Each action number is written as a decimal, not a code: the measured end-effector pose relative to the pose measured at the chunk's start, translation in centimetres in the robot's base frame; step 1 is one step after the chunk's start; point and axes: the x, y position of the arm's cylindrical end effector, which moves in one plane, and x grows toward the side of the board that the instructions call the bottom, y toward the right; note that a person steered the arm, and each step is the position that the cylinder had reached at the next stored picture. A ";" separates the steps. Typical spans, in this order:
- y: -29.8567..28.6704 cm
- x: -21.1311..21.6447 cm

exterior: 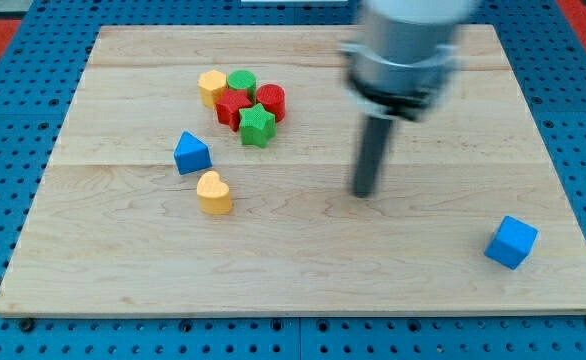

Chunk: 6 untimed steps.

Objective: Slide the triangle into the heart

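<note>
Between tip and triangle: the heart

Left of my tip (363, 193), well apart, blue triangle (191, 154) sits just above-left of yellow heart (213, 192); no pincer here.

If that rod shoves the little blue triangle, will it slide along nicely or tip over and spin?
The blue triangle sits low and flat on the smooth wooden board, so it should probably slide rather than tip. Its slanted sides may make it twist if my tip strikes off-centre. It looks small and stiff, so likely light, and the yellow heart is close by.

My tip (363, 193) points straight down — rod upright, motion-blurred.
</note>
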 end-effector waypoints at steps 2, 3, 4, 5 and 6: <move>-8.9 -4.9; -13.6 -8.8; -17.4 -7.0; -8.9 -2.9; -3.4 -0.3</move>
